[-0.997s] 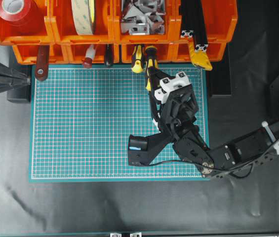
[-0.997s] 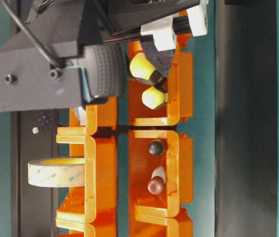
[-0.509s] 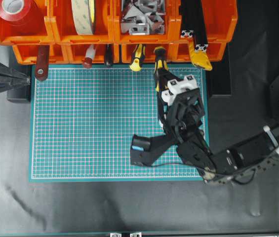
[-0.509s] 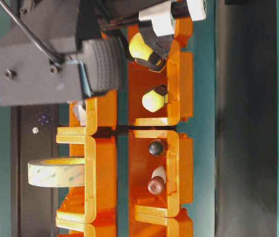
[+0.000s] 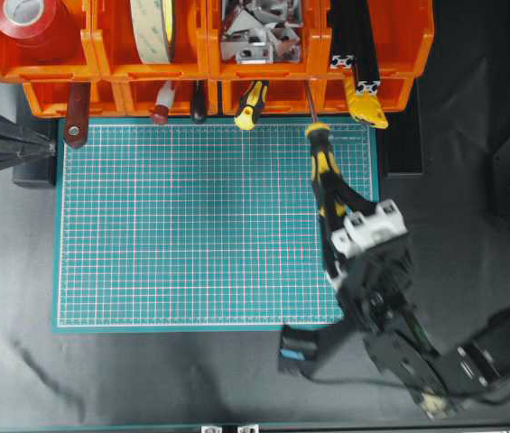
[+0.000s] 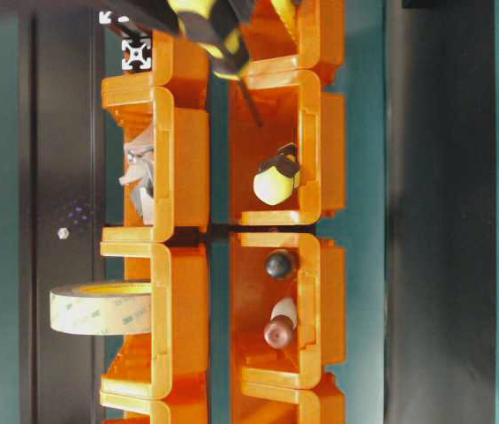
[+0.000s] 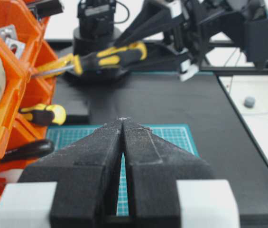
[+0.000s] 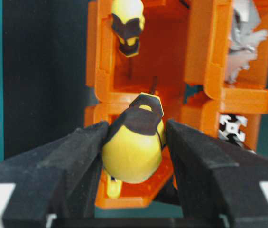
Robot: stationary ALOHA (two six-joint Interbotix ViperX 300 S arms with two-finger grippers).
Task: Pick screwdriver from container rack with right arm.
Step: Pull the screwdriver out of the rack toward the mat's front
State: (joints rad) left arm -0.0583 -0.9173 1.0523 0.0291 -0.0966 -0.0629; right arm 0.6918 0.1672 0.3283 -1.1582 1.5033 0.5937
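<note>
The screwdriver (image 5: 321, 161) has a yellow-and-black handle and a thin metal shaft that points at the container rack (image 5: 101, 68). The far end of the shaft lies at the mouth of a lower orange bin (image 6: 320, 132). My right gripper (image 5: 331, 185) is shut on the handle over the right side of the mat. In the right wrist view the handle's butt (image 8: 134, 147) is pinched between both black fingers (image 8: 77, 152). The left wrist view shows the screwdriver (image 7: 107, 54) held level in the air. My left gripper (image 7: 123, 119) is shut and holds nothing. It is held above the table's left edge (image 5: 47, 142).
A green cutting mat (image 5: 191, 225) lies in front of the rack. A shorter yellow-and-black handle (image 5: 253, 101) sticks out of the screwdriver's bin, beside a black-handled and a dark red-handled tool (image 5: 77, 113). The upper bins hold red tape (image 5: 24, 23), a tape roll (image 5: 151, 27), metal brackets (image 5: 259, 32) and black extrusions (image 5: 354, 36).
My right arm has drawn back toward the table's front and slightly right. It has pulled the screwdriver most of the way out of the bin. The left arm has not moved.
</note>
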